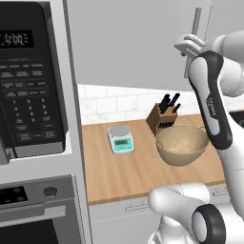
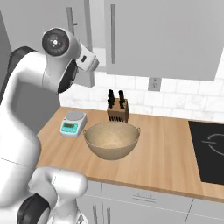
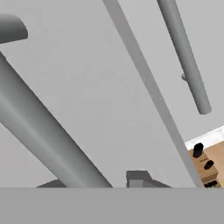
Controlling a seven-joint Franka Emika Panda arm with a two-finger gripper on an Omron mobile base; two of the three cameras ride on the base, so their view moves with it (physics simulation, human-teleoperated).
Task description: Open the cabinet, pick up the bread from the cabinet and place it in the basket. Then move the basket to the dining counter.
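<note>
gripper (image 1: 189,45): up at left handle (image 3: 48,140) of the cabinet (image 2: 162,35), jaws apparently clamped on it, to pull door open
bread: unseen, judged behind doors
basket (image 2: 112,140): on counter (image 2: 166,162) below cabinet, waiting

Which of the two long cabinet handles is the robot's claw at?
The left door's handle, on the microwave side. The claw is right at it; the right door's handle hangs free.

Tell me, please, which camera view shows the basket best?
The right base view: the whole basket stands unobstructed on the counter, with a loop handle visible at its rim. In the left base view the arm covers the basket's right edge.
</note>
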